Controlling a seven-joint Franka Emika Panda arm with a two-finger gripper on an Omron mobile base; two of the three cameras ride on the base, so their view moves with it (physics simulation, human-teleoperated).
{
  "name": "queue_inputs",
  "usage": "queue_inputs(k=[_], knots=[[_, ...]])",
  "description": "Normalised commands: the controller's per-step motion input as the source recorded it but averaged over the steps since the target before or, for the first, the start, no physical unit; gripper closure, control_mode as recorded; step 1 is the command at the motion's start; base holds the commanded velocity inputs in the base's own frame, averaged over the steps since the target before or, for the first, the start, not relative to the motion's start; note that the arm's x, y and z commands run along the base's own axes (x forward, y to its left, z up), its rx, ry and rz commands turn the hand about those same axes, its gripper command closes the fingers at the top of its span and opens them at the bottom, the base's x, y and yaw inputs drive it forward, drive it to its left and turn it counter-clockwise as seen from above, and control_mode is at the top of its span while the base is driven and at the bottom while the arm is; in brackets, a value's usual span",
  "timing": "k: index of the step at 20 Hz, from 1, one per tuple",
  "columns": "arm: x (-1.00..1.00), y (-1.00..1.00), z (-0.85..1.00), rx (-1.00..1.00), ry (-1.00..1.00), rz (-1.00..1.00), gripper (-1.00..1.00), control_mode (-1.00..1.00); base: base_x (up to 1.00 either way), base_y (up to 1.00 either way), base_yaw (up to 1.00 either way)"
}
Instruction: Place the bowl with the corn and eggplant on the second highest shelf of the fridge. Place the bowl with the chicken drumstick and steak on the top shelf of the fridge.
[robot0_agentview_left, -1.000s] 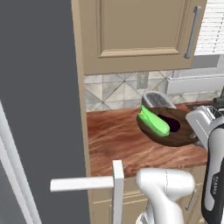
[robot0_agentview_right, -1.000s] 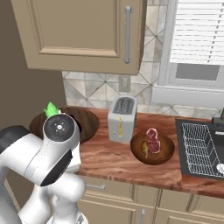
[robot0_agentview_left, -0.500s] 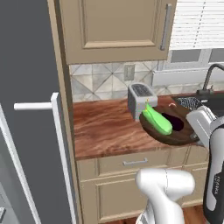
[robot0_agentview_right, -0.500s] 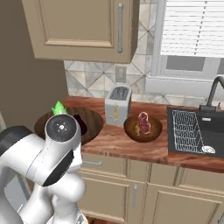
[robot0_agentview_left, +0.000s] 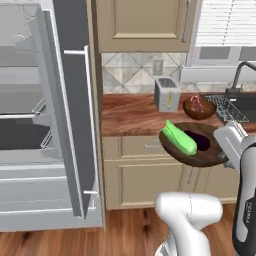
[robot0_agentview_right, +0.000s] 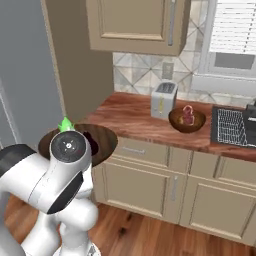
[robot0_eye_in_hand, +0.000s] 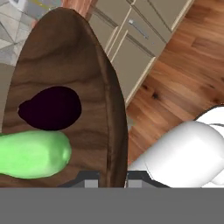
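Standing open at the left, the fridge (robot0_agentview_left: 45, 125) is showing its pale shelves, door (robot0_agentview_left: 75, 110) swung outward. The wooden bench (robot0_agentview_left: 130, 115) is carrying a toaster (robot0_agentview_left: 166, 93) and the bowl with the steak (robot0_agentview_left: 198, 107). The bowl with the corn and eggplant (robot0_agentview_left: 192, 146) is hanging in the air in front of the cabinets, off the bench, its rim pinched in the narrowly closed claw (robot0_eye_in_hand: 113, 180). The corn (robot0_eye_in_hand: 33, 154) is lying just beside the eggplant (robot0_eye_in_hand: 50, 108) inside it.
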Motion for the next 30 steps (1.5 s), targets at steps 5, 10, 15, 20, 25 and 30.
queue_inputs(k=[5,10,15,20,25,30], knots=[[0.00,0.00,0.00,0.00,0.00,0.00,1.00,1.00,-0.93,0.58,0.30],[0.00,0.00,0.00,0.00,0.00,0.00,1.00,1.00,-0.66,1.00,0.19],[0.00,0.00,0.00,0.00,0.00,0.00,1.00,1.00,-0.06,1.00,0.10],[0.00,0.00,0.00,0.00,0.00,0.00,1.00,1.00,0.50,1.00,-0.03],[0.00,0.00,0.00,0.00,0.00,0.00,1.00,1.00,0.60,0.81,-0.36],[0.00,0.00,0.00,0.00,0.00,0.00,1.00,1.00,0.66,0.60,-0.41]])
